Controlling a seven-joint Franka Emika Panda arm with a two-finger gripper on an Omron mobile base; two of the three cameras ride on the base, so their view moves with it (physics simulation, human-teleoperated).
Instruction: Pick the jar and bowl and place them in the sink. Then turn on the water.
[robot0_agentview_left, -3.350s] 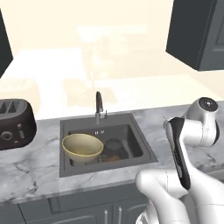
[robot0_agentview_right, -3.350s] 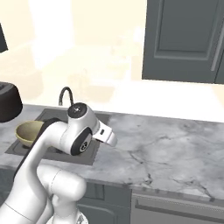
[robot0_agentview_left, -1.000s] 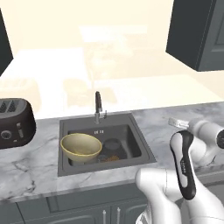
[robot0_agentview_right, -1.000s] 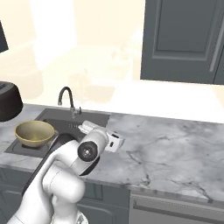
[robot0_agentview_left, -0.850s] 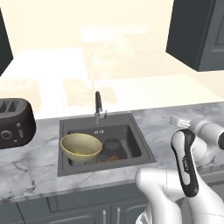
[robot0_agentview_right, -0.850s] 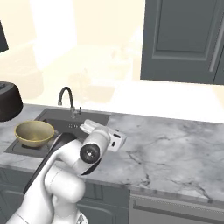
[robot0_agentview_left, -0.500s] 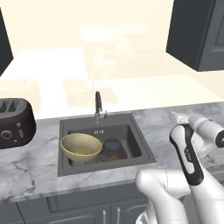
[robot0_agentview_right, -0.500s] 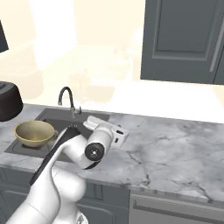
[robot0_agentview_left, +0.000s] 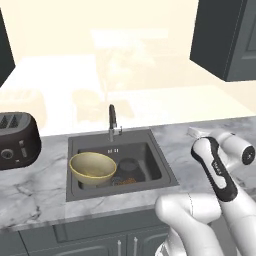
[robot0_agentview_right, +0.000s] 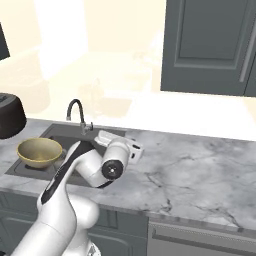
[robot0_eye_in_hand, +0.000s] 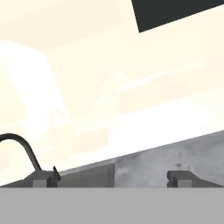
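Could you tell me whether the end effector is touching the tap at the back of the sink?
Apart: in the hand view, the open end effector hangs over the counter, and the tap arcs clear beyond its left fingertip.

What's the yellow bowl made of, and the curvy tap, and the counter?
The bowl looks like glazed ceramic: matte yellowish-tan with a speckled inside. The tap seems to be dark metal, thin and smoothly curved. The counter looks like polished marble, grey with darker veins.

Bowl (robot0_agentview_left: 92, 169), apparently jar (robot0_agentview_left: 127, 173), in sink (robot0_agentview_left: 160, 172)
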